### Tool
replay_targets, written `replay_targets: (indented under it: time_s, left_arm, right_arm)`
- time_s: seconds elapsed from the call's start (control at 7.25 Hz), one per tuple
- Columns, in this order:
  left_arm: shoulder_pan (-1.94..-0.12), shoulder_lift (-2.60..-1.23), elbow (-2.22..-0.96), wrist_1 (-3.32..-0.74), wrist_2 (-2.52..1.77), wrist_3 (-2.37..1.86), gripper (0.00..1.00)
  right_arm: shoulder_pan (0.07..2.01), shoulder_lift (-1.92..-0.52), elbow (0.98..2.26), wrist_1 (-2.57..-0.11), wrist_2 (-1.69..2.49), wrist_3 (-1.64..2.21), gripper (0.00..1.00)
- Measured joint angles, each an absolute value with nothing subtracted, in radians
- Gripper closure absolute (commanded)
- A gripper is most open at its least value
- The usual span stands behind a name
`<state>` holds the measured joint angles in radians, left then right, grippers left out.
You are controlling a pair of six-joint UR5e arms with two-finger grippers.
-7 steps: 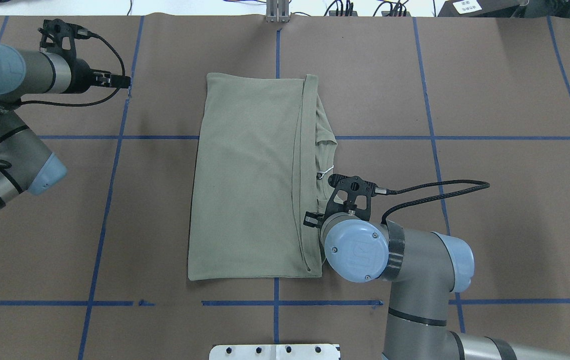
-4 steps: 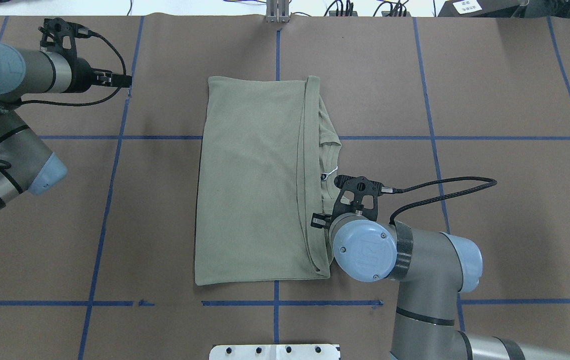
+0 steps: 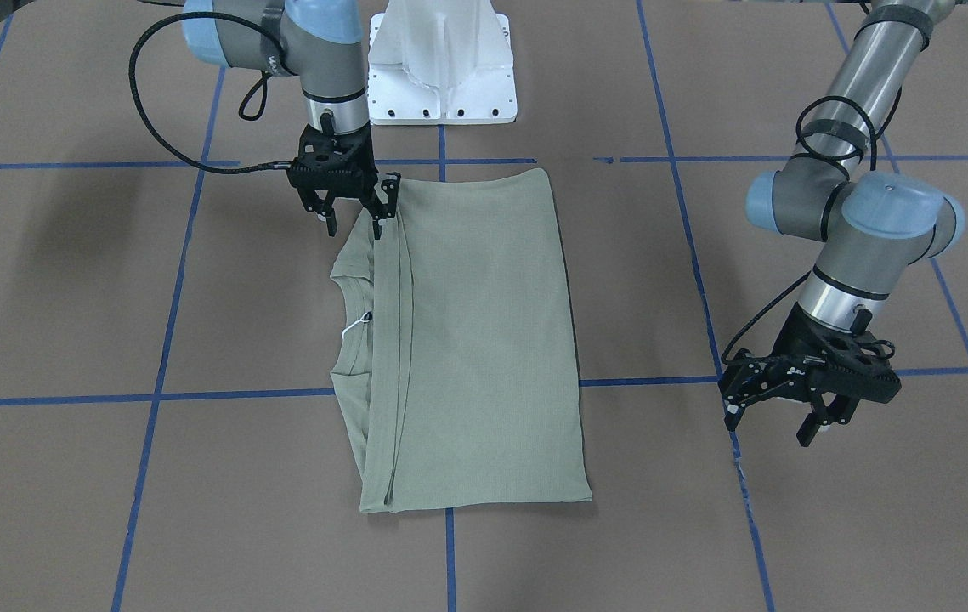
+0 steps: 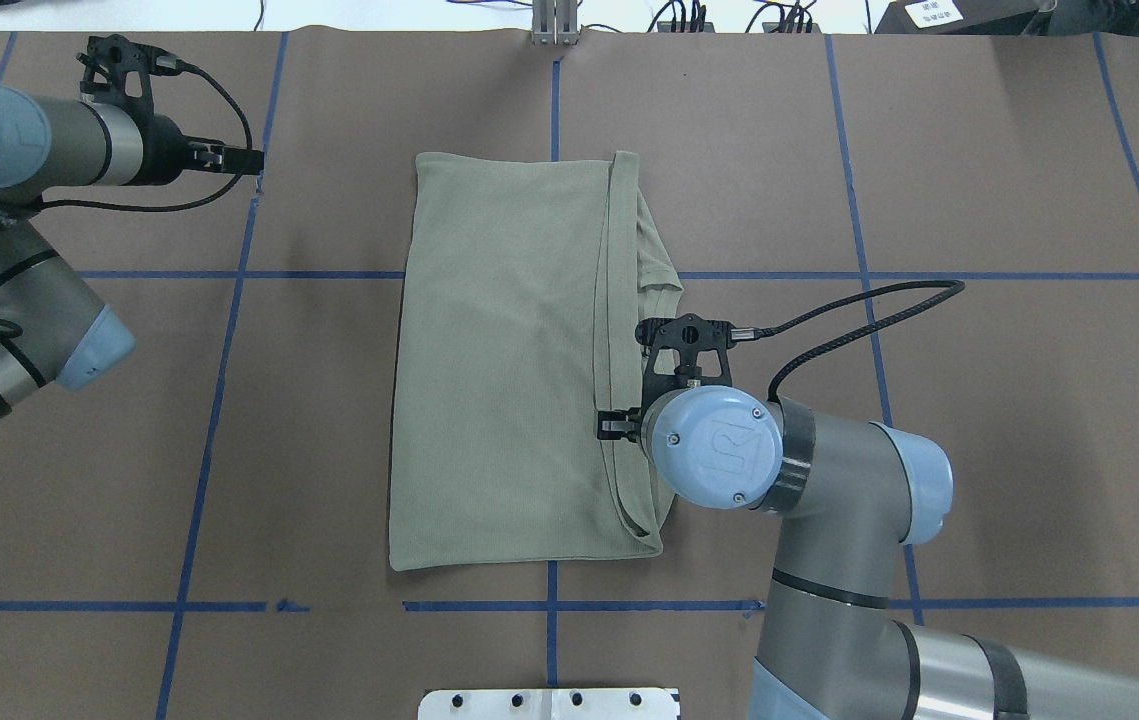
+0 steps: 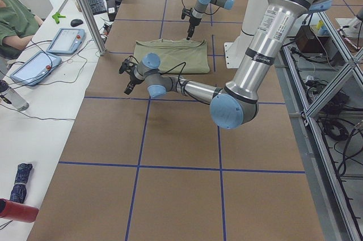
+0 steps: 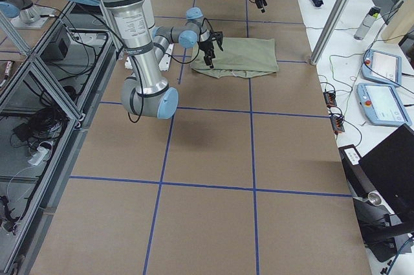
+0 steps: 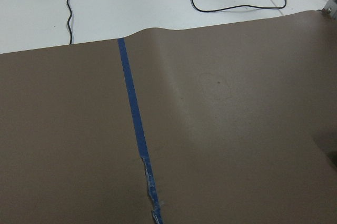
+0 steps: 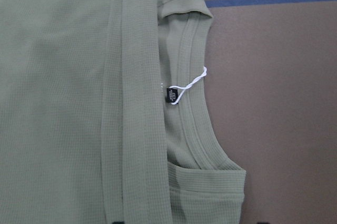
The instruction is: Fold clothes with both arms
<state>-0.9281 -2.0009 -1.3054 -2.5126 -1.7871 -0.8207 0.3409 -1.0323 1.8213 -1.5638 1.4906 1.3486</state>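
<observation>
- At mid-table, your sage-green shirt [image 4: 499,360] lies flat as a neat rectangle. No sleeve shows loose, so I'd say most of the folding is done.
- Along one long side a hem band [image 8: 134,103] runs the length of the bundle. The ribbed collar [image 8: 192,129] and its white tag string [image 8: 189,84] peek out just beyond it.
- Your right gripper [image 3: 354,228] hangs over that collar-side edge near the robot's end, fingers spread. In the wrist view one tip sits over the cloth and the other over bare table [image 4: 979,450], with nothing pinched between them.
- Your left gripper [image 3: 768,422] hovers well away from the shirt, fingers apart too and empty. Its wrist camera sees mostly brown paper and a strip of blue tape [image 7: 134,124].
- What's left, by my read, is at most one more fold across the bundle, or tucking in that protruding collar edge. Neither is under way.
</observation>
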Motion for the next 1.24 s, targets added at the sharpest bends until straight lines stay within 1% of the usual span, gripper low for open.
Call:
replay_targets:
  time_s: [0.14, 0.28, 0.41, 0.55, 0.97, 1.1, 1.24]
  left_arm:
    - [-0.928, -2.001, -1.305, -2.513, -1.787, -0.821, 0.00]
    - [-0.928, -2.000, -1.305, -2.513, -1.787, -0.821, 0.00]
    - [-0.928, -1.998, -1.305, -2.513, -1.787, -0.821, 0.00]
    - [-0.928, -1.996, -1.305, -2.513, -1.787, -0.821, 0.00]
    - [-0.927, -1.993, -1.305, -2.513, -1.787, -0.821, 0.00]
    - [-0.927, -1.992, -1.305, -2.513, -1.787, -0.821, 0.00]
    - [-0.927, -1.990, -1.305, -2.513, -1.787, -0.821, 0.00]
  right_arm:
    - [0.343, -0.964, 1.739, -1.577, 1.507, 1.299, 0.12]
    - [0.344, -0.897, 1.661, -1.607, 1.524, 1.255, 0.18]
    - [0.344, -0.861, 1.620, -1.643, 1.532, 1.216, 0.23]
    - [0.344, -0.846, 1.603, -1.676, 1.535, 1.182, 0.25]
    - [0.344, -0.839, 1.592, -1.728, 1.537, 1.115, 0.25]
    - [0.343, -0.838, 1.590, -1.730, 1.537, 1.111, 0.29]
    - [0.343, -0.838, 1.588, -1.731, 1.537, 1.110, 0.48]
